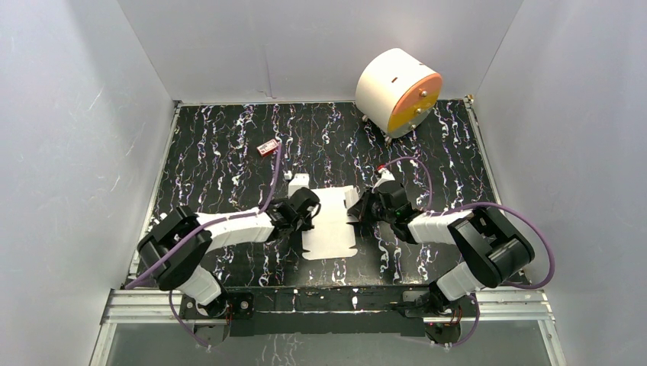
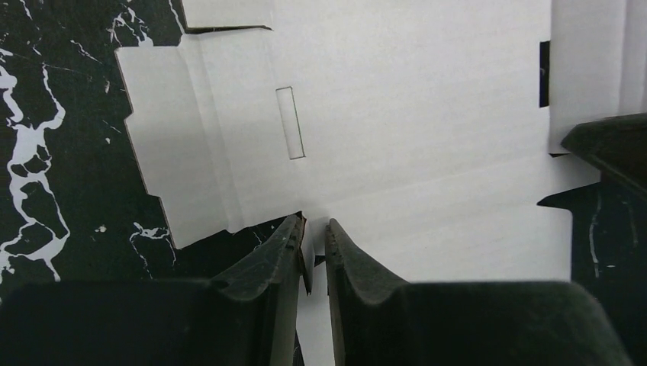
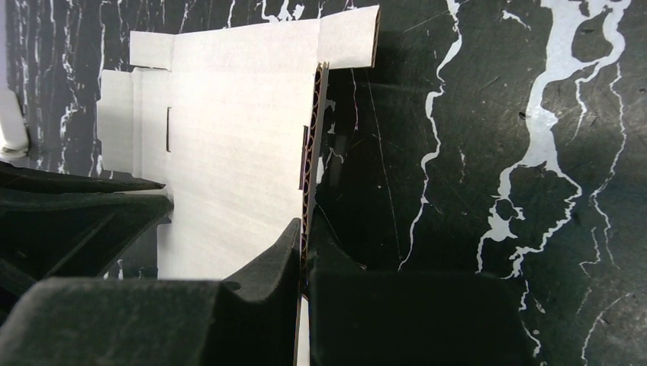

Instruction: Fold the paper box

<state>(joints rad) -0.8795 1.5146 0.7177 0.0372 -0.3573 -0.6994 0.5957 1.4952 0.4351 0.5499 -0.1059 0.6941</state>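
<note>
**Near edge.** Aluminium rail runs along the front of the table, a black top with white marbling. Both arm bases sit on it, the left arm at the left and the right arm at the right. Each arm bends inward toward the centre. Purple cables loop along both.

**Centre, near half.** Paper box: one white die-cut cardboard sheet, unfolded. Its main panel lies flat on the table between the two grippers. Tabs show at its corners, and a narrow slot is cut in a panel on the far side.

**Left gripper**: at the sheet's left edge. The fingers stand narrowly apart, with a thin upturned cardboard edge between them. That edge lies against one finger and a sliver of gap shows on the other side. They do not clamp it.

**Right gripper**: at the sheet's right edge, opposite the left one. The fingers are closed on a side flap of the sheet. The flap stands upright, and the wrist view shows it edge-on running away from the fingertips.

**Far left of centre.** Tiny red item, lying on the table, well apart from the sheet.

**Far right corner.** Large white cylinder with an orange round face. It lies on its side against the back wall, with small feet touching the table.
</note>
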